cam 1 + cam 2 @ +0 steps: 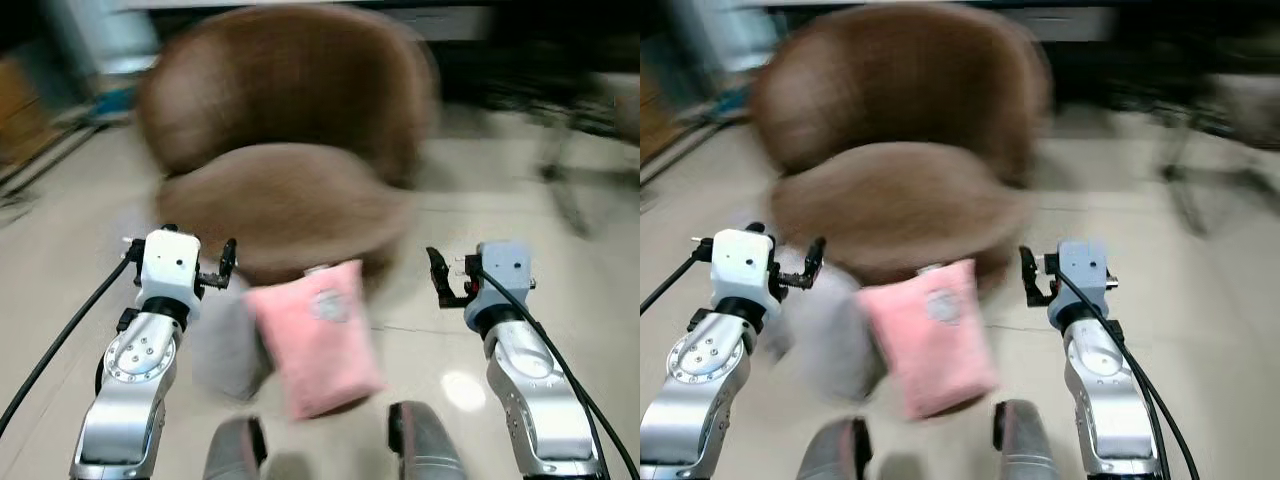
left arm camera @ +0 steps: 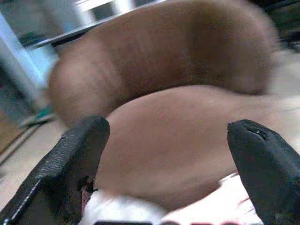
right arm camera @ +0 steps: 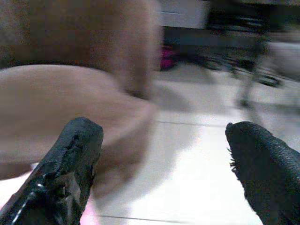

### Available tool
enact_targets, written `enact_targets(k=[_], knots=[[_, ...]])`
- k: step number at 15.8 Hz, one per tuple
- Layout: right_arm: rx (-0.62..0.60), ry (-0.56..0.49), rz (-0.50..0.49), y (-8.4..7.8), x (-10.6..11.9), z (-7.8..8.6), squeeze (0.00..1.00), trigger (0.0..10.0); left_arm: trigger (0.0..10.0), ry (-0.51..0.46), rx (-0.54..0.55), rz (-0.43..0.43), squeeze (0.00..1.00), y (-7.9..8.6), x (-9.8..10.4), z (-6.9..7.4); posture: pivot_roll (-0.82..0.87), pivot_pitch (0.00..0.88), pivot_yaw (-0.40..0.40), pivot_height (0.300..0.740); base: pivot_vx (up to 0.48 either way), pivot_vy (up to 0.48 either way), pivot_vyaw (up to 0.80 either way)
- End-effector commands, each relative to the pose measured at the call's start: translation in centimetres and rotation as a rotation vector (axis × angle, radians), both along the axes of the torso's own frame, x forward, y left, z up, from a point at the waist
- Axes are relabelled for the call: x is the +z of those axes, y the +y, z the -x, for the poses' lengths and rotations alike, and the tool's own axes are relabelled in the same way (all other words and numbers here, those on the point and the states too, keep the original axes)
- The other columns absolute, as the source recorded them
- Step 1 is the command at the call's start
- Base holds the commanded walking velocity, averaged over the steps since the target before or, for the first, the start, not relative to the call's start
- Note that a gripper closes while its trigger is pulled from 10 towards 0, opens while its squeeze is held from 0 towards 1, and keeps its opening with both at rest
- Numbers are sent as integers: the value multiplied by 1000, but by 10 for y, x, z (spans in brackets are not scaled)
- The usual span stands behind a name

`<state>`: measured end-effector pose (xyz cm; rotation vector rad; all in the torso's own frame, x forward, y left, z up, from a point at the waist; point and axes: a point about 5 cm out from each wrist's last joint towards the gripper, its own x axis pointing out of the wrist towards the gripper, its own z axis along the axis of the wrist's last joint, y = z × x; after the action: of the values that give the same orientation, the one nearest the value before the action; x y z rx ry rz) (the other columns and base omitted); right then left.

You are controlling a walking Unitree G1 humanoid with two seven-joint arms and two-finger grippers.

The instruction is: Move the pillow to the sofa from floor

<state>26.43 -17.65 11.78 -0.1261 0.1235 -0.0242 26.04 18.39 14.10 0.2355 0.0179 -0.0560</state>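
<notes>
Blurred pink pillow point(image 1: 318, 338) on floor before brown sofa point(image 1: 285, 150); left hand point(image 2: 168, 154), right hand point(image 3: 164, 159) spread wide

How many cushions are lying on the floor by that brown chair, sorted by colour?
Pink pillow: 1
Grey pillow: 1
Total: 2, both on the floor in front of the brown sofa. The grey one is blurred and partly behind the pink one, so I read it as a pillow with some doubt.
</notes>
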Motion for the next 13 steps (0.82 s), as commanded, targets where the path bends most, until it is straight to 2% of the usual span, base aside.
enact_targets(k=[1, 2, 3, 6, 7, 10, 13], knots=[[-34, 1, 1, -6, -1, -1, 1000, 10000, 10000, 0, -6, -7, 0, -1, 0, -1, -146, 0, 74, 602, 360, 0, 0], [-28, 0, -5, -6, -1, -1, 1000, 10000, 10000, 0, -6, -7, 0, -1, 0, -1, -146, 0, 74, 602, 360, 0, 0], [26, 0, -16, 1, 2, -1, 0, 10000, 10000, 4, -14, -9, 0, -2, -1, -1, -148, 0, 75, 602, 356, 0, 0], [80, 19, 45, 7, 0, -1, 0, 10000, 10000, 4, -18, -12, 0, -2, -1, -2, -146, 0, 75, 602, 356, 0, 0], [93, 22, 73, 9, 0, -1, 0, 10000, 10000, 4, -19, -13, 0, -2, -1, -2, -147, 0, 75, 602, 349, 0, 800], [109, 18, 32, 9, 0, -1, 0, 10000, 10000, 1, -18, -15, 0, -3, -1, -2, -147, 0, 76, 602, 311, 0, 800], [159, 21, 21, 12, 0, 0, 0, 10000, 10000, -13, -8, -15, 0, -4, -1, -1, -148, 0, 77, 602, 0, 0, 0]])
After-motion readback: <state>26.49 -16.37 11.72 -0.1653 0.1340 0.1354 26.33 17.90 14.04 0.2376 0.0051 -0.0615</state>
